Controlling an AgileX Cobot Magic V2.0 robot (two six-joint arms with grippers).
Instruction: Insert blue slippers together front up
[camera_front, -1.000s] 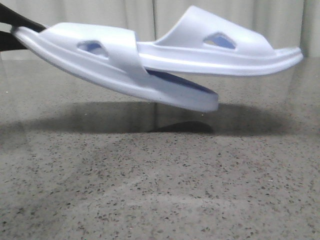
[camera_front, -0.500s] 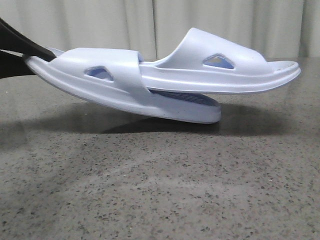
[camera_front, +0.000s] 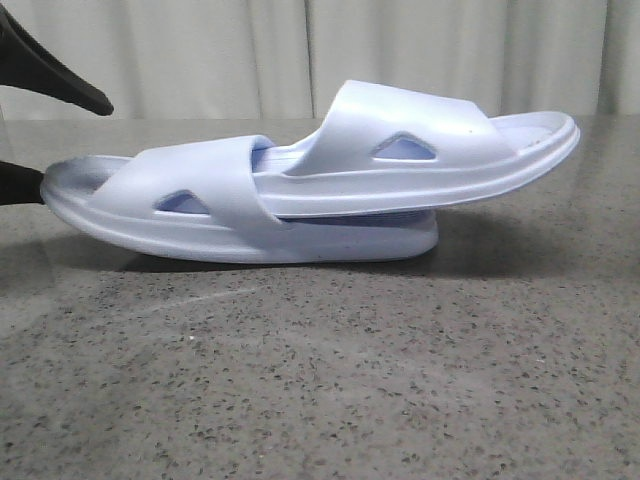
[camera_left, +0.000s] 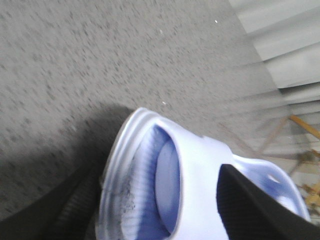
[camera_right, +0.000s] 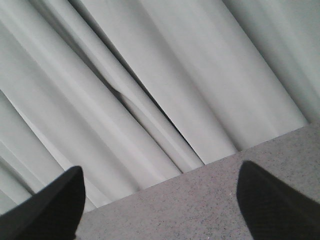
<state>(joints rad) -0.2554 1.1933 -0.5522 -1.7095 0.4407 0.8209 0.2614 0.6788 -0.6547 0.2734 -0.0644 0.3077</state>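
The left gripper (camera_front: 45, 135) stands with its jaws spread wide at the toe of the lower slipper (camera_front: 200, 205). One finger (camera_front: 55, 75) is lifted clear above the toe; the other (camera_front: 20, 185) sits at the toe's front edge, and whether it touches cannot be told. In the left wrist view the fingers (camera_left: 260, 210) flank that toe, one on each side, not pinching it. The right gripper (camera_right: 160, 205) is released and holds nothing, its fingertips (camera_right: 50, 205) spread over bare worktop (camera_right: 200, 200) with curtain (camera_right: 150, 75) behind.

The slippers are pale blue-white, each with a wide strap and a triangular side cutout. The lower slipper lies sole-down on the speckled worktop (camera_front: 320, 380). The upper slipper (camera_front: 420, 150) is pushed under the lower one's strap, its far end tilted up off the worktop. The lower slipper's footbed (camera_left: 145, 175) is ribbed.
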